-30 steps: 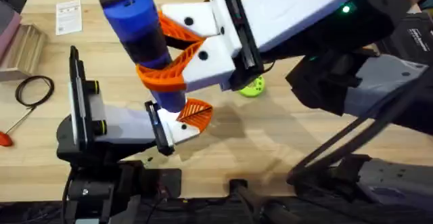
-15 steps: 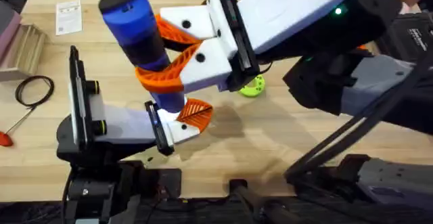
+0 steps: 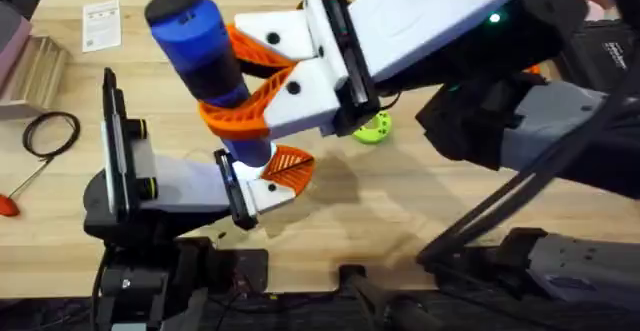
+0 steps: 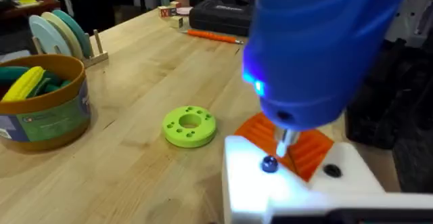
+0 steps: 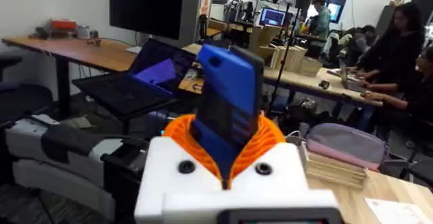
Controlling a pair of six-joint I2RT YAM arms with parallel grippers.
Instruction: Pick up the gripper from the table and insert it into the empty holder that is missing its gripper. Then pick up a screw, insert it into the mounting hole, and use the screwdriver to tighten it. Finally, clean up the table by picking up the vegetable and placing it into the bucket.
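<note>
A: What does the right gripper [image 3: 240, 86] have hold of?

B: Its orange ribbed fingers [image 3: 262, 93] are closed around the thick blue cylindrical screwdriver [image 3: 205, 56], which stands nearly upright, tip down. The right wrist view shows the blue body [image 5: 226, 109] wedged between the two orange pads.

A: And where does the tip land?

B: On the white plastic holder block [image 4: 298, 183] at the end of the left arm. In the left wrist view the thin metal tip [image 4: 284, 139] is beside a small dark screw [image 4: 269, 164] sitting on the block's top face, and a blue light glows on the driver's body.

A: The small orange ribbed finger piece?

B: It sits in that holder [image 3: 262, 193], seen from overhead as an orange wedge [image 3: 288, 166] just under the driver.

A: State of the left gripper [image 3: 270, 181]?

B: It is shut.

A: Anything else on the wooden desk [image 3: 400, 211]?

B: A flat bright-green disc with holes [image 4: 189, 126] lies near the holder. The round bucket with a brownish-orange rim [image 4: 42, 105] stands farther off with green and yellow toy pieces inside.
</note>
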